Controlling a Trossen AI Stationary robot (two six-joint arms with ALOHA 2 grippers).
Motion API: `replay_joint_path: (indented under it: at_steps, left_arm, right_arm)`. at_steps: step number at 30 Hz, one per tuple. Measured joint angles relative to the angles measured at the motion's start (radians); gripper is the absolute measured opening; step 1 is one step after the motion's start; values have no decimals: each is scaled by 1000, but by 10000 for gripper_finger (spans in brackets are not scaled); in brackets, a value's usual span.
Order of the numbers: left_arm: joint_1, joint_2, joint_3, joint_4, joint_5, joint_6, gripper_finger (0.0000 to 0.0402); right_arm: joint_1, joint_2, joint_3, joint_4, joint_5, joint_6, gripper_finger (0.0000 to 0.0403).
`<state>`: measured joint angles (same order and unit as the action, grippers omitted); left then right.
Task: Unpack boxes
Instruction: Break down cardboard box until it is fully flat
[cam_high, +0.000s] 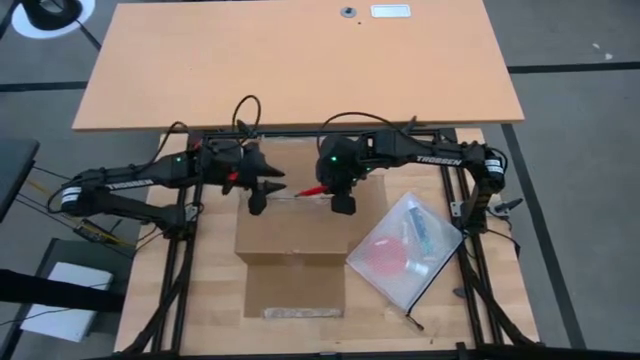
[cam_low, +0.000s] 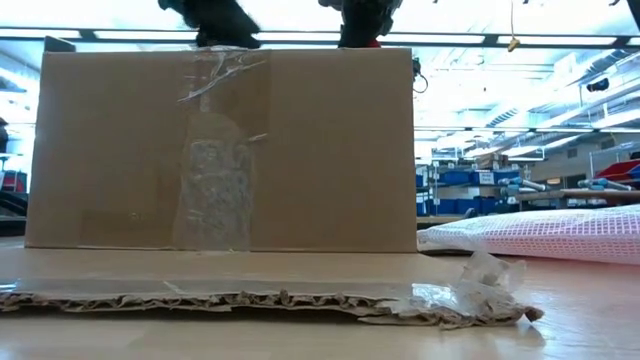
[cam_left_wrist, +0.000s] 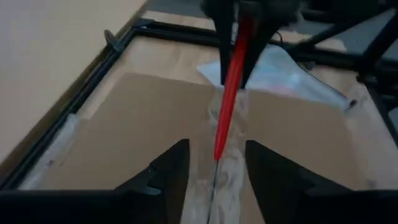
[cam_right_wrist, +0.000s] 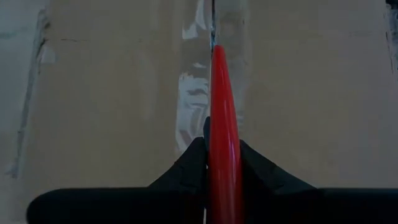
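From overhead, I see the brown carton (cam_high: 292, 235) on the desk (cam_high: 210, 300) between my two arms, its near flap folded out flat toward the front edge. Both tools hang over the carton's taped top seam, in from its edges, their fingers near each other. A red cutter (cam_high: 312, 189) juts from the right tool toward the left tool, along the carton's taped top. A clear plastic bag (cam_high: 405, 248) with something pink inside lies on the desk just beside the carton, on the right tool's outer side.

At desk level, I face the carton's side wall (cam_low: 225, 150), upright, with a crinkled strip of clear tape (cam_low: 213, 170) running down it. Both tools show only as dark shapes above its top edge. The folded-out flap (cam_low: 200, 290) lies flat in front, its torn corrugated edge toward me, with a scrap of tape (cam_low: 485, 285) at its end. The bag's mesh-patterned plastic (cam_low: 540, 235) rests to one side.

From the left wrist, my left tool (cam_left_wrist: 216, 163) stands with its fingers (cam_left_wrist: 168, 171) apart, holding nothing, astride the taped seam (cam_left_wrist: 221, 174) of the carton top (cam_left_wrist: 143, 124). The red cutter (cam_left_wrist: 230, 93) reaches down between them from the right tool ahead, its tip at the seam.

From the right wrist, my right tool (cam_right_wrist: 222, 158) is clenched on the red cutter (cam_right_wrist: 222, 112), which points along the taped seam (cam_right_wrist: 205, 25) of the closed top flaps (cam_right_wrist: 112, 93).
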<state>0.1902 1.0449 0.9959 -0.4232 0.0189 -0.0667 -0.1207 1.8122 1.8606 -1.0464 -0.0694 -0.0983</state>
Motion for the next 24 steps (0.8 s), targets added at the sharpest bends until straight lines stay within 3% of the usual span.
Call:
replay_joint_path:
  at_steps: [9, 17, 24]
  left_arm:
    - [-2, 103, 113, 6, 43, -72, 247]
    - [-2, 173, 262, 3, 32, -12, 248]
    - [-2, 221, 275, -13, 65, -4, 248]
  right_arm:
    - [11, -31, 0, 35, -13, 12, 56]
    - [14, -50, 1, 108, -29, 18, 56]
    - [14, -57, 1, 126, -36, 34, 56]
